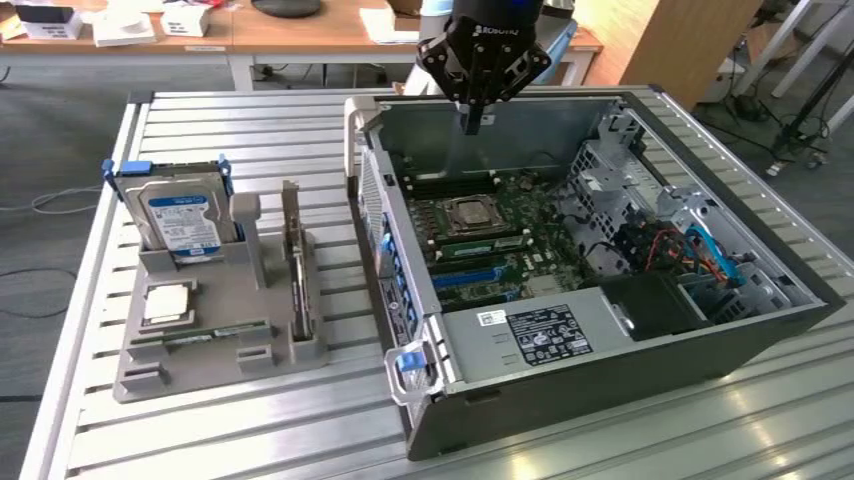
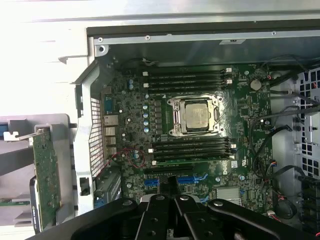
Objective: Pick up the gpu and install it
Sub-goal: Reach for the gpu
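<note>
tray [image 1: 200, 365]: exterior view's left; hard drive [image 1: 183, 215] upper left in it, gpu [image 1: 296, 262] right of that;
case [image 1: 694, 350]: centre-right; gripper [image 1: 473, 125] top centre, over it

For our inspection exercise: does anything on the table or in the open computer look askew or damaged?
Nothing stands out. The graphics card stands upright in its holder near the hard drive; the tool hangs above the computer.

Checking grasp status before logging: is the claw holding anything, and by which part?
Nothing held. The claw hangs shut over the open case; the gpu stands in its holder.
</note>
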`<state>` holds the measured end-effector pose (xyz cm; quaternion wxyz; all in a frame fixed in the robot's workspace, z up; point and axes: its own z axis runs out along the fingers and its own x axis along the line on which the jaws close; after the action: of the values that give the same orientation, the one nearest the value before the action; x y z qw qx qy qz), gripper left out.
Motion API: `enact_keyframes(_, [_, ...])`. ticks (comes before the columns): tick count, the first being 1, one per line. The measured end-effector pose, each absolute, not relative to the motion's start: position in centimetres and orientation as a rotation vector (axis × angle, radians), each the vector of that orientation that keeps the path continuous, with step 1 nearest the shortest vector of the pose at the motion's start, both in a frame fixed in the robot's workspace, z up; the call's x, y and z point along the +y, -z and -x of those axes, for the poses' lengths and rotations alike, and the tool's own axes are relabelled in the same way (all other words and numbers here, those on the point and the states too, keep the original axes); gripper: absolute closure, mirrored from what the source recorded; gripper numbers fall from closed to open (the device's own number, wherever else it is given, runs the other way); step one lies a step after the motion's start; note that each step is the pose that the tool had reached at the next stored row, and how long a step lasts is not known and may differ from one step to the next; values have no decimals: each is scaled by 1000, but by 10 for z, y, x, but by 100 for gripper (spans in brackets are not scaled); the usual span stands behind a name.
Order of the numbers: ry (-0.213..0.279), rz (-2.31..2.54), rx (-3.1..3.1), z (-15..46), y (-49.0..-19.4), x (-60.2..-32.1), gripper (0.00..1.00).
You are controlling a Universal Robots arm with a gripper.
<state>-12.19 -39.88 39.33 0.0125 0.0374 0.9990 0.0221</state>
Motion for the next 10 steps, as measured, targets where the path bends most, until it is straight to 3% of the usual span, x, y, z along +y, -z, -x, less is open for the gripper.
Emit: enact_keyframes(10, [-69, -117, 3114, 135, -393, -399, 89])
